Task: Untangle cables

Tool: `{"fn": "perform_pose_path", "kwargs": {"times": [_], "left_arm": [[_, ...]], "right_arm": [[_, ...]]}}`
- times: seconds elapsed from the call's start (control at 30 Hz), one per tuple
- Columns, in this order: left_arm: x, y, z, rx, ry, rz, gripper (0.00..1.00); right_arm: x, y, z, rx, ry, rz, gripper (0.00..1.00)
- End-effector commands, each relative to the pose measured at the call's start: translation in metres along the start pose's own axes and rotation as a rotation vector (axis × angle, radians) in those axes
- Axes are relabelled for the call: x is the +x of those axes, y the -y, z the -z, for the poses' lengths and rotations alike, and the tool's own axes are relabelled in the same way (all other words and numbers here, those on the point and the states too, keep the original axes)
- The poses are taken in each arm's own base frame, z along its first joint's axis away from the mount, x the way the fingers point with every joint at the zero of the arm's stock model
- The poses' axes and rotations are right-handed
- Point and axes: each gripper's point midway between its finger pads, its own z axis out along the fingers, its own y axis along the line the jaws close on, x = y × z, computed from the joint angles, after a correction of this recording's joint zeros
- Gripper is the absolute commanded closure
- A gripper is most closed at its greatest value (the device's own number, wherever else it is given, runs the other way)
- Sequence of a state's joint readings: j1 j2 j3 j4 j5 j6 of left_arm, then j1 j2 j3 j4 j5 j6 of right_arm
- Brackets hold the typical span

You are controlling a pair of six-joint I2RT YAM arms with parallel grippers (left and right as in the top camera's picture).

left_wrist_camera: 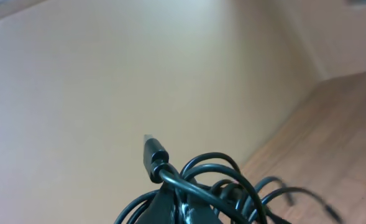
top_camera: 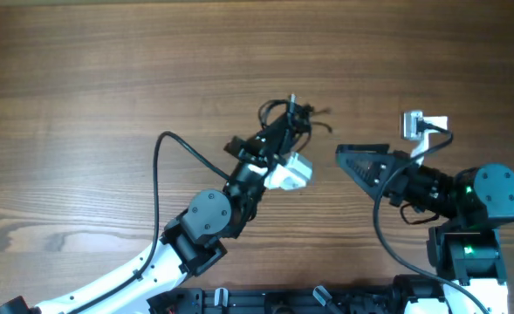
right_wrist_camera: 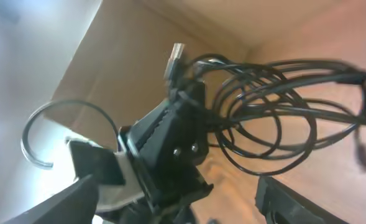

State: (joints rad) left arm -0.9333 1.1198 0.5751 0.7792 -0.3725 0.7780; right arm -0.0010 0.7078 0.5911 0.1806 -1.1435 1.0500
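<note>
Cables (top_camera: 296, 113) aloft in clenched left pincer (top_camera: 283, 133), wrist upturned; right pincer (top_camera: 344, 157) seemingly released, level alongside.

The cables (top_camera: 270, 111) were black and faintly glossy, and one plug (right_wrist_camera: 175, 53) ended in a silvery metal tip. The table (top_camera: 108, 78) was mid-brown wood with darker streaked grain running side to side. The left gripper (top_camera: 287, 122) and right gripper (top_camera: 344, 157) were both matt black. The left arm's lower link (top_camera: 108, 283) was white with black joints, and a white camera block (top_camera: 293, 172) sat at its wrist. The right arm's black body showed glowing green lights (top_camera: 469, 187). The wall (left_wrist_camera: 108, 74) was plain beige.
</note>
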Motion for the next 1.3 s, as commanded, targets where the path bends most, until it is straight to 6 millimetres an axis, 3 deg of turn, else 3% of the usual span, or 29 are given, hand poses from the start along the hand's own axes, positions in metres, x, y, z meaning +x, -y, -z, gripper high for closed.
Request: {"fn": "perform_pose_path", "kwargs": {"times": [0.0, 0.2, 0.43, 0.6, 0.7, 0.73, 0.8, 0.87, 1.0, 1.13, 1.27], "left_arm": [[-0.001, -0.025, 0.002, -0.106, -0.027, 0.170, 0.96], [-0.035, 0.014, 0.004, 0.141, 0.138, 0.318, 0.96], [-0.043, 0.053, 0.010, 0.254, 0.137, 0.392, 0.96], [-0.047, 0.057, 0.011, 0.266, 0.143, 0.450, 0.96], [-0.050, 0.059, 0.013, 0.279, 0.151, 0.451, 0.96], [-0.051, 0.061, 0.014, 0.284, 0.153, 0.452, 0.96], [-0.054, 0.064, 0.015, 0.294, 0.157, 0.455, 0.96], [-0.059, 0.069, 0.018, 0.325, 0.175, 0.455, 0.96], [-0.065, 0.076, 0.022, 0.374, 0.202, 0.453, 0.96], [-0.048, 0.057, 0.013, 0.246, 0.132, 0.446, 0.96], [-0.015, 0.007, 0.003, -0.008, 0.018, 0.444, 0.96]], "right_arm": [[0.006, -0.015, 0.001, -0.061, -0.042, 0.250, 0.14], [0.034, -0.026, 0.005, -0.182, -0.165, 0.551, 0.14], [0.039, -0.030, 0.000, -0.202, -0.170, 0.597, 0.14], [0.034, -0.004, -0.005, -0.089, -0.134, 0.566, 0.15], [0.035, -0.002, -0.005, -0.080, -0.134, 0.587, 0.19], [0.035, -0.002, -0.005, -0.081, -0.134, 0.597, 0.23], [0.034, -0.002, -0.005, -0.081, -0.133, 0.604, 0.44], [0.034, -0.001, -0.005, -0.080, -0.131, 0.607, 0.54], [0.030, 0.012, -0.006, -0.005, -0.109, 0.558, 0.95], [0.030, 0.015, -0.006, 0.006, -0.109, 0.546, 0.95], [0.030, 0.016, -0.006, 0.012, -0.111, 0.537, 0.95]]}}
